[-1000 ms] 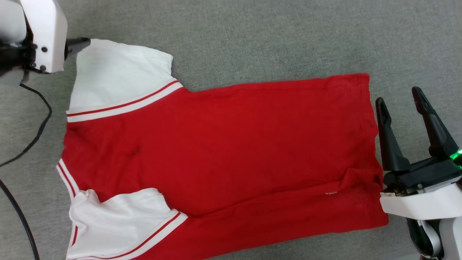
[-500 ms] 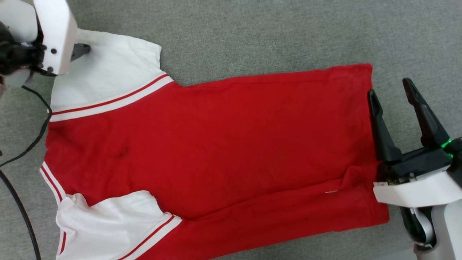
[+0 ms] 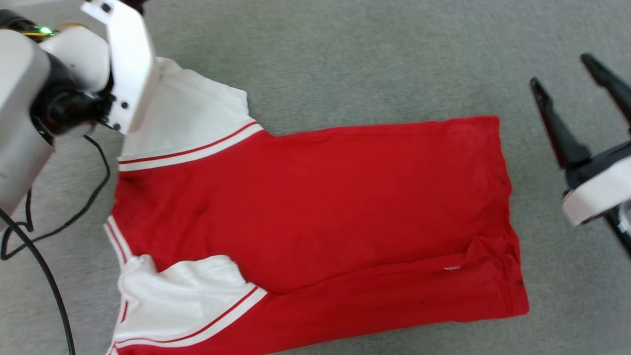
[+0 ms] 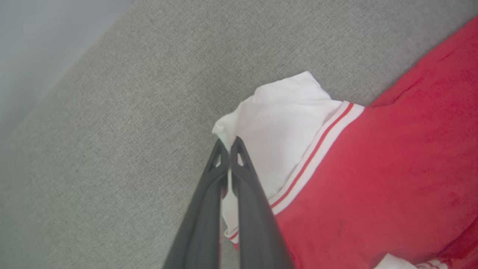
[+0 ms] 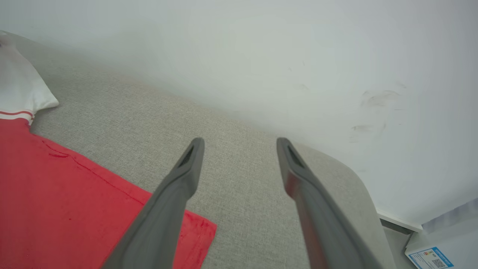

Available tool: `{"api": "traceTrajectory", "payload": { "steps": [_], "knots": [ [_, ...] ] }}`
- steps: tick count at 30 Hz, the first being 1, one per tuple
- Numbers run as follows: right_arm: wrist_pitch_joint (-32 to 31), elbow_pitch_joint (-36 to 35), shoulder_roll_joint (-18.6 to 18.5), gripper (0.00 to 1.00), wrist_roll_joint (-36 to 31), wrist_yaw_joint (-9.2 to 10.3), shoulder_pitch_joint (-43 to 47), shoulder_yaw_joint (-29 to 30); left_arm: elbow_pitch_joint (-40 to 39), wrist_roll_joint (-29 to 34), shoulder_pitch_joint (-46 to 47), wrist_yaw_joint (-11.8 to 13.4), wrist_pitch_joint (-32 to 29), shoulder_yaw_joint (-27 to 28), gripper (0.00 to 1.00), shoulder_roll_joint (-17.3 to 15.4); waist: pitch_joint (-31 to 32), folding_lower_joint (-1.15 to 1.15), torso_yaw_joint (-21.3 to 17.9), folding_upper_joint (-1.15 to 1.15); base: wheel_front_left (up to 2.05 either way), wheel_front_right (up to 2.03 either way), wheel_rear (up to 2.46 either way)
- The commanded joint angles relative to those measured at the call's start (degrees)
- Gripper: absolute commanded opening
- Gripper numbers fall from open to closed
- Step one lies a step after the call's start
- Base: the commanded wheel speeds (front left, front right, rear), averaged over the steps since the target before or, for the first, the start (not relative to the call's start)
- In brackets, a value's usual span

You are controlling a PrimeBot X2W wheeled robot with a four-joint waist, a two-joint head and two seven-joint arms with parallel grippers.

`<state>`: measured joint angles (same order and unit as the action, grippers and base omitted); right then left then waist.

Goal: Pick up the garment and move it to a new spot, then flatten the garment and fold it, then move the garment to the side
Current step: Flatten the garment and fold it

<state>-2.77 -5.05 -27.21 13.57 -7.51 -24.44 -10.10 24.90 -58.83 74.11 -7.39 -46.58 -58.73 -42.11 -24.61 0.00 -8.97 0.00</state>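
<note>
The garment (image 3: 320, 207), a red T-shirt with white striped-trim sleeves, lies on the grey fabric surface (image 3: 345, 59) with its near side and near sleeve folded in over the body, plain red face up and collar end to the left. In the left wrist view my left gripper (image 4: 228, 142) is shut on the outer corner of the far white sleeve (image 4: 276, 116), which puckers at the fingertips. In the head view its white wrist housing (image 3: 128, 64) covers that sleeve corner. My right gripper (image 3: 561, 70) is open, off the cloth, to the right of the hem's far corner. The right wrist view shows the right gripper (image 5: 240, 141) over bare grey surface beside the hem (image 5: 56, 198).
A black cable (image 3: 49, 236) loops over the surface at the left beside my left arm. In the right wrist view a pale wall (image 5: 261, 56) rises behind the surface's rounded far edge (image 5: 351, 168). A labelled box (image 5: 433, 254) sits low at the right.
The left gripper has shut on the far sleeve's corner. The right gripper has moved away from the lower hem, up and to the right. The head camera has shifted.
</note>
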Motion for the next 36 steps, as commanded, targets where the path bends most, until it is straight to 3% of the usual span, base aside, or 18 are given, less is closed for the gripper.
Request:
{"api": "traceTrajectory", "payload": {
  "steps": [1,7,16,23,29,35,36],
  "knots": [
    [-3.5,0.0,-2.3,1.00,1.9,0.04,-2.2,-1.2,-1.7,-0.2,-1.0,0.0,1.0,-1.2,0.00,-0.3,1.8,0.00,2.0,0.00,0.00,0.00,0.00],
    [-19.9,1.5,-12.2,1.00,11.4,0.04,-8.6,-8.2,-7.1,-0.8,-0.6,0.0,4.1,-4.4,0.00,-1.1,3.0,0.00,4.4,0.00,0.00,0.00,0.00],
    [-46.7,5.3,-22.2,1.00,26.6,0.04,-17.9,-20.8,-10.1,-1.4,0.6,0.0,8.0,-6.5,0.00,-1.2,2.0,0.00,7.2,0.00,0.00,0.00,0.00],
    [-56.7,12.4,-20.1,1.00,32.5,0.04,-24.2,-22.7,-10.7,-1.2,2.9,0.0,10.0,-7.8,0.00,0.1,-1.0,0.00,9.7,0.00,0.00,0.00,0.00],
    [-58.6,19.1,-15.9,1.00,32.6,0.04,-26.0,-24.0,-10.5,-1.9,5.1,0.0,11.3,-9.0,0.00,0.9,-3.1,0.00,11.3,0.00,0.00,0.00,0.00],
    [-58.4,23.5,-13.8,1.00,33.3,0.03,-22.1,-29.0,-9.9,-2.7,6.4,0.0,12.6,-10.4,0.00,1.1,-3.9,0.00,12.1,0.00,0.00,0.00,0.00],
    [-57.4,24.0,-13.4,0.50,33.5,0.03,-21.9,-28.8,-9.8,-2.9,6.4,0.0,12.9,-10.6,0.00,1.0,-3.9,0.00,12.1,0.00,0.00,0.00,0.00]
  ]
}}
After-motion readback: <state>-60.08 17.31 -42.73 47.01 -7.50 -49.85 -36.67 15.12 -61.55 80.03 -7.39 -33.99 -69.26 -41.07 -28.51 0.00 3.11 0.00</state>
